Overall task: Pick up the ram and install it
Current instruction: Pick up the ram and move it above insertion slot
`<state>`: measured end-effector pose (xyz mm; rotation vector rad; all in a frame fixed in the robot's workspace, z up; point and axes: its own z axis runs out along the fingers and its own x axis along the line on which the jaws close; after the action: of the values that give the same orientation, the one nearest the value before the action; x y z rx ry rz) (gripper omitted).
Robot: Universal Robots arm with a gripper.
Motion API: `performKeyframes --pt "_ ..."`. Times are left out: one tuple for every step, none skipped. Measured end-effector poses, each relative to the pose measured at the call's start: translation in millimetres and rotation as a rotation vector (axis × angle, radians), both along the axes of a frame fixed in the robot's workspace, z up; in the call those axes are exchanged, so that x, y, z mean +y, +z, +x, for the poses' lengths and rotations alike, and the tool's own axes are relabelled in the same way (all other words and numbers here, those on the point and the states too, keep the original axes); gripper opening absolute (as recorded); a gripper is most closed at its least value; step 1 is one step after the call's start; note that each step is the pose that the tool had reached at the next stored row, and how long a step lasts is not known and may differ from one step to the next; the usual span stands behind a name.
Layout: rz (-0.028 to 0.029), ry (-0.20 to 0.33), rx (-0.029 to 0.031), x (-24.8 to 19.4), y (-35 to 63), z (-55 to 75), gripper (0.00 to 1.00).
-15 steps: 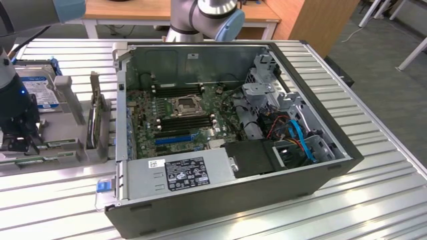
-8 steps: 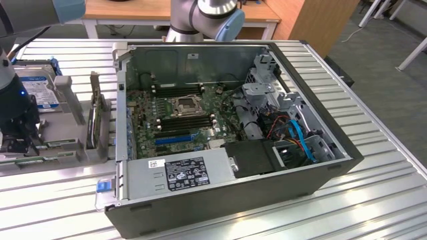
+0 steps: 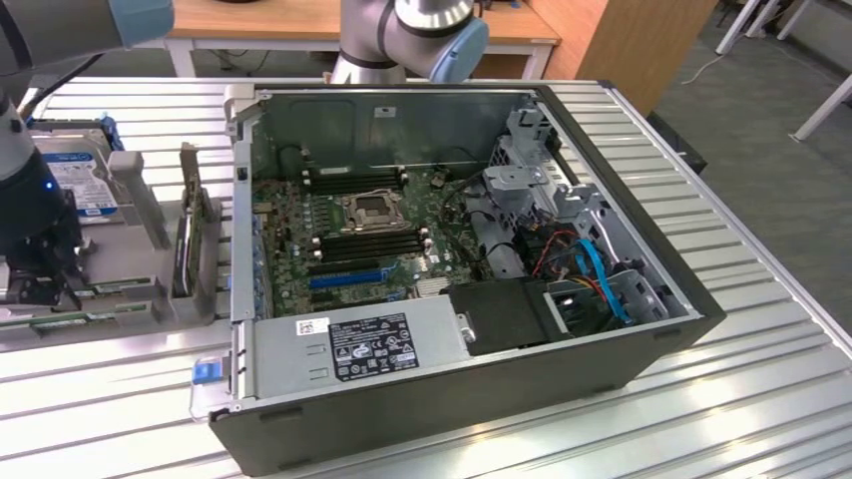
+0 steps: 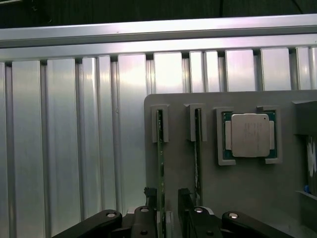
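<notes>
- Gripper point(image 4: 167, 196): fingers spread, one on each side of the ram point(image 4: 160, 148), with a clear gap on the side facing the second stick; it is not pinching the ram.
- Ram: a thin green stick standing on edge in a slot of the grey holder tray point(image 4: 247, 193). It is the stick farther from the processor point(image 4: 250, 135).
- Second memory stick point(image 4: 198, 148): stands on edge in the neighbouring slot, parallel to the ram and just outside the fingers.
- Processor: lies flat in its own square pocket of the tray, beside the second stick.
- Ribbed metal table point(image 4: 64, 148): bears the tray.
- Exterior view: the gripper point(image 3: 38, 287) hangs low over the tray at the exterior view's left, well apart from the open computer case point(image 3: 639, 344).
- Motherboard point(image 3: 359, 220): lies inside the case, with a bright-blue slot point(image 3: 349, 276) near its front edge.
</notes>
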<state>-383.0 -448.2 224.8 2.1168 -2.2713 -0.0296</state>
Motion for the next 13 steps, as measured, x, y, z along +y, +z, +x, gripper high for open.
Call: performKeyframes --pt "0.0 0.0 0.0 0.0 0.0 1.5 0.31" --pt "0.0 0.0 0.0 0.0 0.0 3.1 0.31" --pt "0.0001 0.0 0.0001 0.0 0.0 5.0 0.31" --pt "0.0 0.0 0.0001 0.0 0.0 6.9 0.31" --pt "0.0 0.0 0.0002 0.0 0.0 8.7 0.31" --pt "0.0 0.0 0.0002 0.0 0.0 10.2 0.31" --pt "0.0 0.0 0.0002 0.0 0.0 11.4 0.31" --pt "0.0 0.0 0.0002 0.0 0.0 12.3 0.31" --pt "0.0 0.0 0.0002 0.0 0.0 12.6 0.31" --pt "-0.0001 0.0 0.0002 0.0 0.0 12.6 0.31" --pt "-0.0001 0.0 0.0003 0.0 0.0 12.6 0.31" --pt "-0.0001 0.0 0.0003 0.0 0.0 12.6 0.31" --pt "-0.0001 0.0 0.0003 0.0 0.0 12.6 0.31"
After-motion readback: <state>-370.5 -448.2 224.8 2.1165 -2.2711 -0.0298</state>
